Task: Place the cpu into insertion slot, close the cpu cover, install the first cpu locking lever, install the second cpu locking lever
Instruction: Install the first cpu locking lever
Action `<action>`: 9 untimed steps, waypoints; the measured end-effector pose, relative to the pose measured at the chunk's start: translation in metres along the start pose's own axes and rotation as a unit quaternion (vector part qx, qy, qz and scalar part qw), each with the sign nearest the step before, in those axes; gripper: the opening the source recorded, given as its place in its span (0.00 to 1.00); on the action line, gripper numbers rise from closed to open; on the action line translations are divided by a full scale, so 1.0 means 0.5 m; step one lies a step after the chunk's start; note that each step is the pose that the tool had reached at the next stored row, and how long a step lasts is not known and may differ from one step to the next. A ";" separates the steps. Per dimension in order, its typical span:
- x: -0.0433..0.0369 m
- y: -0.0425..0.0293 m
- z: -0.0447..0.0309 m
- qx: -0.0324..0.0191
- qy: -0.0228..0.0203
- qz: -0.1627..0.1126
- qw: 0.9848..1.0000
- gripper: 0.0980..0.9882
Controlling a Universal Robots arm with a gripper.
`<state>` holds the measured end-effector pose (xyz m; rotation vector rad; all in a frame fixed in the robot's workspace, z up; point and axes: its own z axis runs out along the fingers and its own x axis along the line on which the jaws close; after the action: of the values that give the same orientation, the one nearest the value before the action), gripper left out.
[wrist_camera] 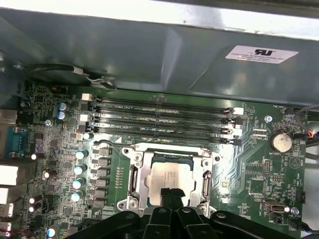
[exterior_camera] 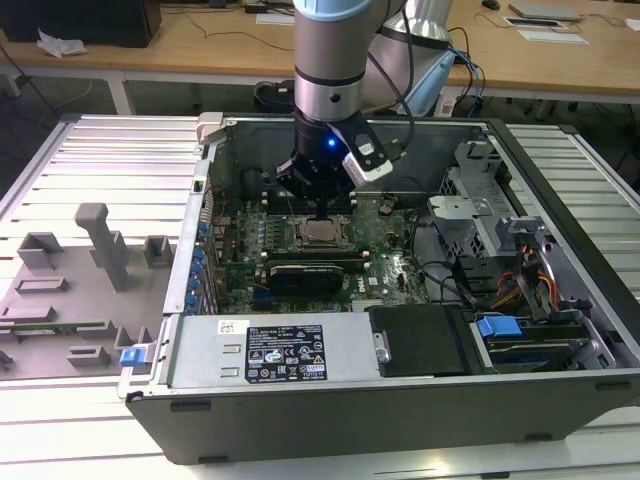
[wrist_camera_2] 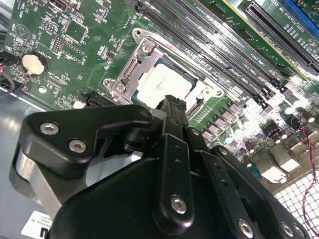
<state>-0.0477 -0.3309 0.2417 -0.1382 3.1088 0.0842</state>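
I see the arm [exterior_camera: 325, 60] reaching straight down into the open computer case [exterior_camera: 300, 390]; the case lies on its side on the ribbed metal desk [exterior_camera: 110, 160]; some grey blocks [exterior_camera: 100, 245] stand on the desk at the exterior view's left. The jaws are pressed together, and I see nothing held between them; in both wrist views their tip hangs low over the cpu [wrist_camera: 169, 175] [wrist_camera_2: 160, 83], at the side far from the long black memory slots [wrist_camera: 159, 119]; I cannot tell if the tip touches the chip. The cpu lies flat in the insertion slot [wrist_camera: 172, 158] on the green board [wrist_camera: 259, 169]; its dull silver face looks up. The cpu cover [wrist_camera: 143, 174] [wrist_camera_2: 130, 69] is down flat around the chip, and the chip shows through its square window. A round silver battery [wrist_camera: 280, 141] sits on the board, well apart from the slot; in the exterior view a long black card [exterior_camera: 310, 272] lies just beside the slot.
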 end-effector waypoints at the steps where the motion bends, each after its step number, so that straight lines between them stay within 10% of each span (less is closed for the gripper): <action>1: 0.000 0.000 0.000 0.000 0.000 0.000 1.000 0.01; 9: 0.007 0.001 -0.001 -0.006 -0.001 0.000 1.000 0.01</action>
<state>-0.0510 -0.3309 0.2419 -0.1380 3.1077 0.1017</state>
